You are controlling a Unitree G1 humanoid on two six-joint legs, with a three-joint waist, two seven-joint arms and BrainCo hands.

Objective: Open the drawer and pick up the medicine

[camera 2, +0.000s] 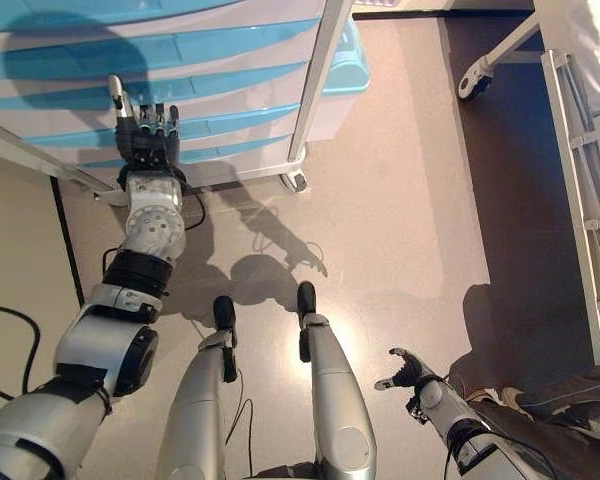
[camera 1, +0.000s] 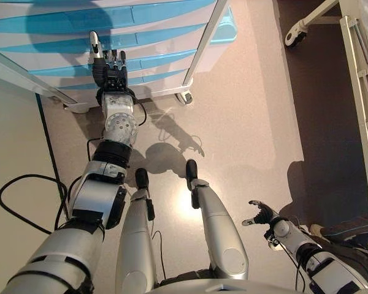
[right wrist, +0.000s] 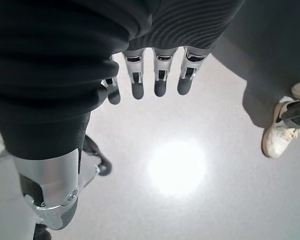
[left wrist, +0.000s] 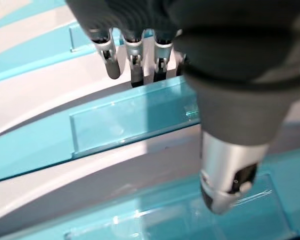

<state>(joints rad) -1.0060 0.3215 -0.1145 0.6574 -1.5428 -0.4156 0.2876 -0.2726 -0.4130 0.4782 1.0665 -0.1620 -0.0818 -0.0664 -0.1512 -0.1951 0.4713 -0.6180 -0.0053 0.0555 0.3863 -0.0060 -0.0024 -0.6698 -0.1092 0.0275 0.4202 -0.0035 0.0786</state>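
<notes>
A white drawer cart [camera 1: 172,15] with several blue-fronted drawers stands ahead of me, and all its drawers are shut. My left hand [camera 1: 110,70] reaches up to one of the lower drawers, fingers and thumb straight. In the left wrist view its fingertips [left wrist: 135,75] rest at the top edge of a clear blue handle strip [left wrist: 135,117], and the thumb [left wrist: 230,170] lies over the drawer below. My right hand [camera 1: 260,215] hangs low at my right side, open and empty. No medicine is in view.
The cart stands on castors [camera 1: 185,97], with one slanted frame bar [camera 1: 205,37] at its right. A white bed frame [camera 1: 362,92] on wheels stands at the right. A person's white shoe [right wrist: 280,135] is on the floor near my right hand.
</notes>
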